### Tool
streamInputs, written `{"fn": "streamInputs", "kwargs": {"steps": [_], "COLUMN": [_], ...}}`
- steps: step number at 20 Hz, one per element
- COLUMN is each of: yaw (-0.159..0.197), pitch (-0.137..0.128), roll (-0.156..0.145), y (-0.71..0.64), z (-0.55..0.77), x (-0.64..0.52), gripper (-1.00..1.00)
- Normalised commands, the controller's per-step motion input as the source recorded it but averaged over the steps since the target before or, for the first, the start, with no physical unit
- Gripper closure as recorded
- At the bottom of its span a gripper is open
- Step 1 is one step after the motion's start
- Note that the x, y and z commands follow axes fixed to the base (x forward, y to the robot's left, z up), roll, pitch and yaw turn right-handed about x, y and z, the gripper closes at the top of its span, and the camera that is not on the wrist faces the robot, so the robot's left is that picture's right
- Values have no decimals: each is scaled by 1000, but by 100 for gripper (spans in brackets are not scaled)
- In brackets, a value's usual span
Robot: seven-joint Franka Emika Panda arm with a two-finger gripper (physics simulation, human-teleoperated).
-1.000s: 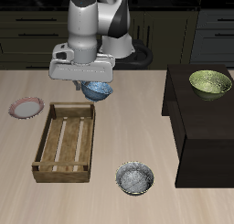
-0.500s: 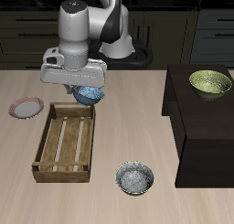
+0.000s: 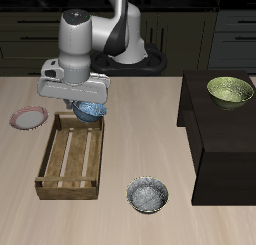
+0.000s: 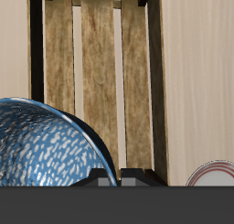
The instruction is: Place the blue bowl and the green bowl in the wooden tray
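My gripper (image 3: pixel 82 101) is shut on the blue bowl (image 3: pixel 91 111), which hangs in the air just above the back end of the wooden tray (image 3: pixel 70 157). In the wrist view the blue bowl (image 4: pixel 46 145) fills the near field and the tray's slatted bottom (image 4: pixel 96 77) lies directly beneath. The green bowl (image 3: pixel 229 90) rests on top of a dark raised block (image 3: pixel 222 139) at the far side of the table, well away from the gripper.
A small pink-rimmed plate (image 3: pixel 28 118) lies beside the tray, also showing as the plate (image 4: pixel 216 175) in the wrist view. A grey-white speckled bowl (image 3: pixel 148 196) sits near the table's front edge. Dark cabinets stand behind the table.
The arm has carried the blue bowl sideways toward the plate's side and a bit lower, from behind the tray to over its back end.
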Motion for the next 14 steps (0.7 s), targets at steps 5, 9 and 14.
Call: {"fn": "streamInputs", "kwargs": {"steps": [5, 9, 14], "yaw": [16, 12, 10], "pitch": [43, 61, 96], "roll": [-13, -20, -56], "y": [-22, 77, 20], "z": [-314, -399, -460], "x": [38, 37, 91], "gripper": [100, 100, 100]}}
